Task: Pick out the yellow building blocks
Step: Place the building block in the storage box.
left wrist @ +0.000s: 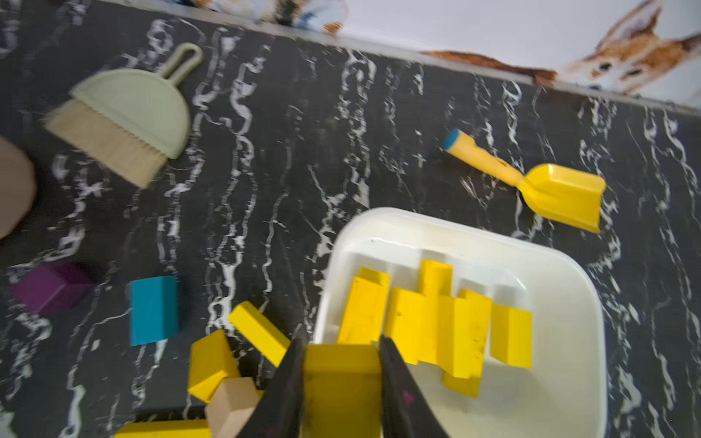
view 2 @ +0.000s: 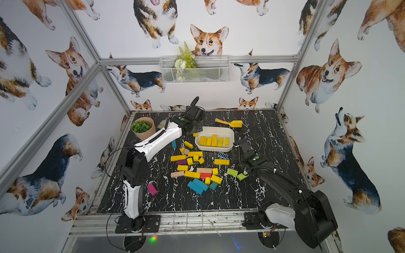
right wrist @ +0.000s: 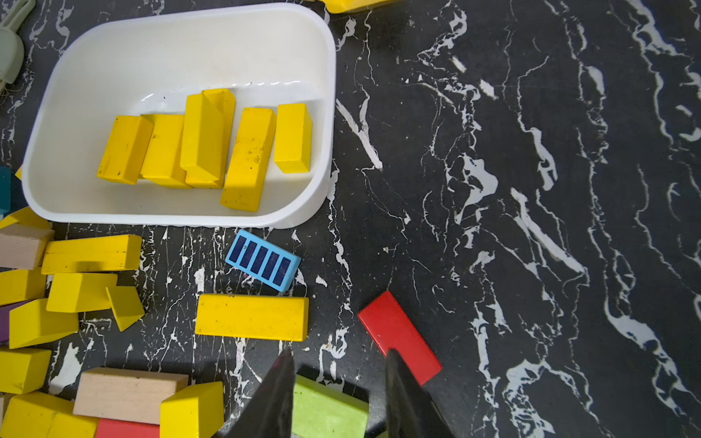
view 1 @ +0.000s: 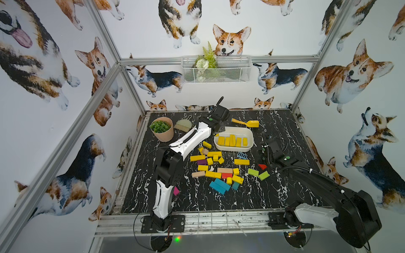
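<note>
One yellow block [left wrist: 341, 386] pinched tight between the two fingers [left wrist: 284, 398] of the left gripper [left wrist: 341, 343], up in the air right at the left edge of the white tub [left wrist: 569, 288]. More yellow blocks [right wrist: 248, 159] down inside the tub: a row of bars side by side, one resting on top of others. Lots more yellow ones loose on the black table [view 1: 289, 127] in front of the tub, in a messy pile with tan, purple, red and blue blocks [view 1: 220, 186]. One long yellow bar [right wrist: 250, 316] lying flat by itself at the pile's right side, with a little light-blue striped block [right wrist: 263, 260] between it and the tub.

Low over the table near that bar, the right gripper [right wrist: 339, 358], fingers apart, nothing pinched. Under it a green block [right wrist: 328, 411], with a gap showing beside one finger. A red block [right wrist: 398, 335] just beside the other finger.

Farther out: a yellow toy shovel [left wrist: 550, 193] behind the tub, a pale green brush [left wrist: 125, 113] near a pot [view 1: 162, 129] with a green plant in it, a pink block [view 2: 151, 189] close to the left arm. On the back wall, a wire basket [view 1: 217, 70] with leaves in it. Dog pictures all over the walls.
</note>
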You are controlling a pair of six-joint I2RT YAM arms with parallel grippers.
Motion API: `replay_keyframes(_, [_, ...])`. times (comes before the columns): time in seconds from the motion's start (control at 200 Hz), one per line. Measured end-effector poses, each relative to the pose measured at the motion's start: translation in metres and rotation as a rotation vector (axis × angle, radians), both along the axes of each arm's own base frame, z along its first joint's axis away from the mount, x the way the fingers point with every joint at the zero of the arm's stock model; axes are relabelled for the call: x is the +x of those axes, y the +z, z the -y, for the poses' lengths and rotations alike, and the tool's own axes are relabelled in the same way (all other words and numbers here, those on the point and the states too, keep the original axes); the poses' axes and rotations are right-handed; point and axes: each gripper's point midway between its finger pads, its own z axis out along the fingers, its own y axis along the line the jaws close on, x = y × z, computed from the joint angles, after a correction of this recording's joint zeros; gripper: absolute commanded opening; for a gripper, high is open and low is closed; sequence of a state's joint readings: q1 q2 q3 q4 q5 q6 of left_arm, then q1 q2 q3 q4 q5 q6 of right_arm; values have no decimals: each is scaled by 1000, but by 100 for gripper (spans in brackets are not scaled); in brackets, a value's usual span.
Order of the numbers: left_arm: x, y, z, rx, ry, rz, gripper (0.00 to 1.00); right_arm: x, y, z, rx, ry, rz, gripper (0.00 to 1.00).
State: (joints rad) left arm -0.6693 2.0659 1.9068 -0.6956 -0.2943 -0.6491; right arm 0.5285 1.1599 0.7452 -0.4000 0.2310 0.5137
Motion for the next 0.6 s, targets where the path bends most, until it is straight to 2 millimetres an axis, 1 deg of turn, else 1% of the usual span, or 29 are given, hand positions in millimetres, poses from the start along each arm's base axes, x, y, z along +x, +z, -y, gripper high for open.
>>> replay_keyframes(0.03, [1,-6,11,-6,-36,-10,18,0,1,0,2,-2,1,41])
replay_keyframes(0.045, [1,-7,13,-7,-43,-14,18,0,1,0,2,-2,1,41])
replay_keyframes(0.125, [4,-24,36,-22,-114,-46,18,-1,2,3,3,-7,1,41])
replay_keyframes(0.21, [8,-41,53,-28,-168,-74,19,-3,4,5,2,-13,0,41])
replay_keyframes(0.27, [9,-53,61,-21,-195,-90,20,-3,5,6,0,-18,0,42])
replay_keyframes(0.345, [10,-68,66,-1,-220,-110,22,-3,6,6,2,-18,3,42])
replay_keyframes(0.476, [11,-92,69,33,-243,-139,26,-3,6,6,2,-18,2,41])
replay_keyframes(0.541, [10,-101,67,52,-250,-154,32,-3,6,7,1,-19,1,41])
replay_keyframes(0.601, [10,-105,66,62,-251,-161,37,-3,6,7,1,-20,1,42])
